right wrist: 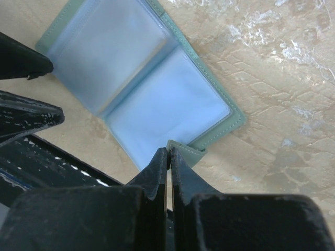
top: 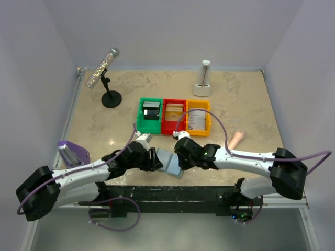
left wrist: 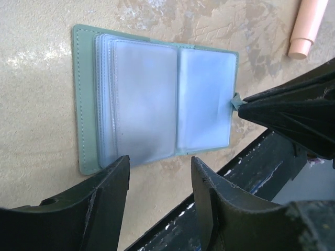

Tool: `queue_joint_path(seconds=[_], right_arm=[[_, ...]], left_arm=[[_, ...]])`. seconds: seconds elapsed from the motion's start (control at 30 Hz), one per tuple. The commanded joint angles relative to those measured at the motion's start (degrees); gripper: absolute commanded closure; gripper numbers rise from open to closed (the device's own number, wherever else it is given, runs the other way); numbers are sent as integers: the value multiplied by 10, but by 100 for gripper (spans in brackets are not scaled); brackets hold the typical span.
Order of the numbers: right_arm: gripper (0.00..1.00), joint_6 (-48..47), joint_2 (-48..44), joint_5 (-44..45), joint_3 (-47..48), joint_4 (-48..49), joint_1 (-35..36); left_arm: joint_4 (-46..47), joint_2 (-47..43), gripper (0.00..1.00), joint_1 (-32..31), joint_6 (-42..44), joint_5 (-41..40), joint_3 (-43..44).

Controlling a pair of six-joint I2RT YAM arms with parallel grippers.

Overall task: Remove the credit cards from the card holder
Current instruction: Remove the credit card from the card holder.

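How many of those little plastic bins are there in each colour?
Green bin: 1
Red bin: 1
Yellow bin: 1
Total: 3

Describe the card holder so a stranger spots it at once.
Find the near edge of the marbled table. Between it and the green, red and yellow bins lies the card holder. It alone is flat, opened out, pale blue-green with clear pockets.

The card holder [left wrist: 157, 97] lies open, left pincer [left wrist: 159, 164] spread beside its edge, right pincer [left wrist: 246, 104] pinching its tab [left wrist: 235, 100]
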Motion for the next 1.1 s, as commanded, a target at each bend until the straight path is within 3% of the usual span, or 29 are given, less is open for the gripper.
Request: queue_joint_path(seconds=[0.0,0.63,1.07], right_arm=[[100,17,-8,4,-36,30,0],[100,21,9,9,-73,61,0],[100,20,-5,9,-80,58,0]], left_arm=[[36,31,44,10,2,11,34],[99,81,44,41,16,83,44],[77,80,44,42,27,37,38]])
